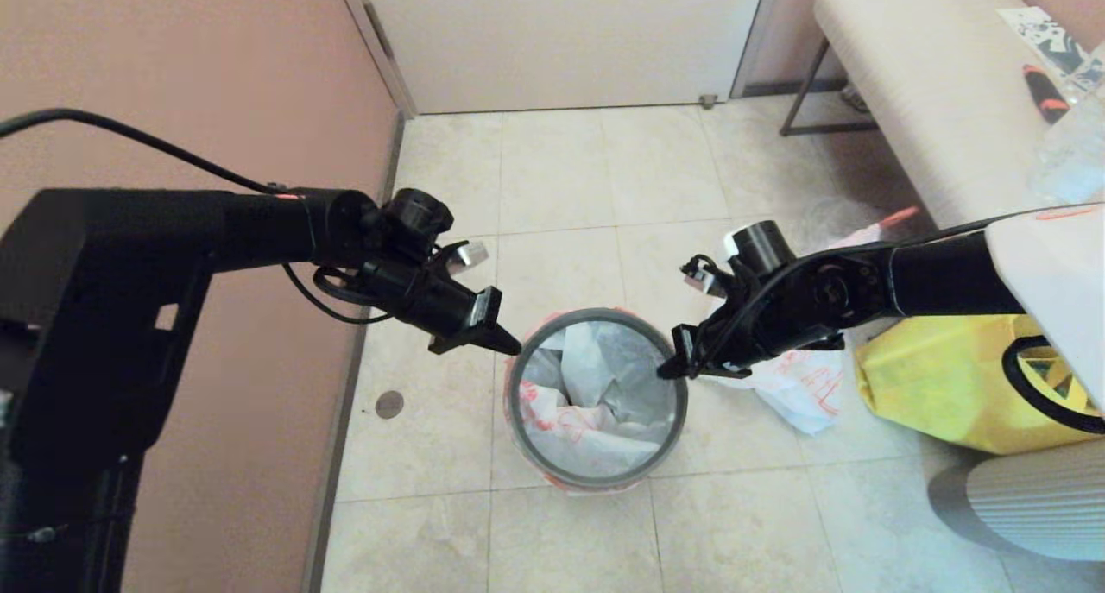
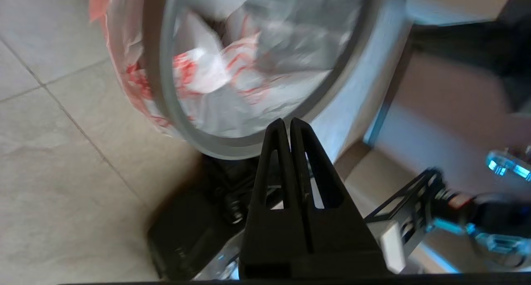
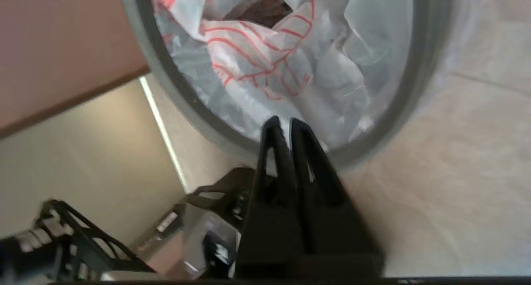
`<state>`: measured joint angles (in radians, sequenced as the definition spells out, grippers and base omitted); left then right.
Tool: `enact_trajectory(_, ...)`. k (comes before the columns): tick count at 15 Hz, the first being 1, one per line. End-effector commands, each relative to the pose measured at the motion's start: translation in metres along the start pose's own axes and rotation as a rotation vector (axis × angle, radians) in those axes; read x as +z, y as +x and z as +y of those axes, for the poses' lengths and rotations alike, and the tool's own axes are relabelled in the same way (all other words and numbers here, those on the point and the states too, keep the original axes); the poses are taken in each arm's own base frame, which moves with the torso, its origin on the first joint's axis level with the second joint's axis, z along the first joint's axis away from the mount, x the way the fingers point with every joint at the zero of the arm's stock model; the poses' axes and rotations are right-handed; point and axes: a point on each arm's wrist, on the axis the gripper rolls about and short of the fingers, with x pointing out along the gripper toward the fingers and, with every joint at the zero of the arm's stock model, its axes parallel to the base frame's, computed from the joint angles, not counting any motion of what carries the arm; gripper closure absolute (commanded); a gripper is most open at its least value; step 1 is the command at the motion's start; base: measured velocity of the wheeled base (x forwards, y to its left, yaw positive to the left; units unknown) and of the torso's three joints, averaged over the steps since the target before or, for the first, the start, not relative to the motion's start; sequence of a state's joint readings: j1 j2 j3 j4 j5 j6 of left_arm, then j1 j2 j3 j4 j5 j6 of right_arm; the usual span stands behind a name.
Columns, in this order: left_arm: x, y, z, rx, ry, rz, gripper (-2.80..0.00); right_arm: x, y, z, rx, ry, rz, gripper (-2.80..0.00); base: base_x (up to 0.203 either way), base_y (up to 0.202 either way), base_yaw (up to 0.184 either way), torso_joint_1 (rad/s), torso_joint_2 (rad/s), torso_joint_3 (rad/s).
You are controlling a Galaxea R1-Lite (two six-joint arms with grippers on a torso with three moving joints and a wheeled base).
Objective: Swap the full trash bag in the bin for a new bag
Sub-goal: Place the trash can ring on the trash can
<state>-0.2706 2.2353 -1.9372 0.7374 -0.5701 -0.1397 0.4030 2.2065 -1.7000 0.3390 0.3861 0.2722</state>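
At the left, the left gripper hung with its fingers pressed together on nothing, its tip at the left edge of the bin, just over the grey hoop that made the rim. The bin stood on the tiled floor near the middle of the room, a little way out from the pink wall. The new bag lined it: thin white plastic with orange-red print, crumpled loosely down inside, its edge folded over the outside beneath the hoop, where a pink-orange band showed on the left and near sides. The left wrist view showed the same closed fingers above the hoop, with the printed plastic bunched inside the opening. At the bin's right edge the right gripper was likewise closed and empty, its tip at the hoop; whether either tip touched the hoop I could not tell. Behind that arm, to the right of the bin and apart from it, the full trash bag lay on the floor, white with red print. Just beside it, further right, sat a yellow tote. Beyond these, far to the right, stood a pale bench.
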Motion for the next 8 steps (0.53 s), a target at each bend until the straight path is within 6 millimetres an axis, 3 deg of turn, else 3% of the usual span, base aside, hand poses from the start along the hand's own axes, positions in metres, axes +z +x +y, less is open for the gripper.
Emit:
enact_trajectory(1,-0.004,0.031,0.026,0.002,-0.043,0.069,0.0,-0.005,0.028,-0.018,0.002,0.014,0.025,0.0,0.0,0.0,0.0,0.0,0.0,0.0)
enact_trajectory(3,-0.005,0.046,0.036,0.002,-0.051,0.086,0.0,-0.004,0.038,-0.029,0.02,0.016,0.003,0.0,0.0,0.0,0.0,0.0,0.0,0.0)
enact_trajectory(8,-0.006,0.067,0.052,0.0,-0.056,0.092,0.0,-0.004,0.039,-0.045,0.092,0.006,0.022,0.0,0.0,0.0,0.0,0.0,0.0,0.0)
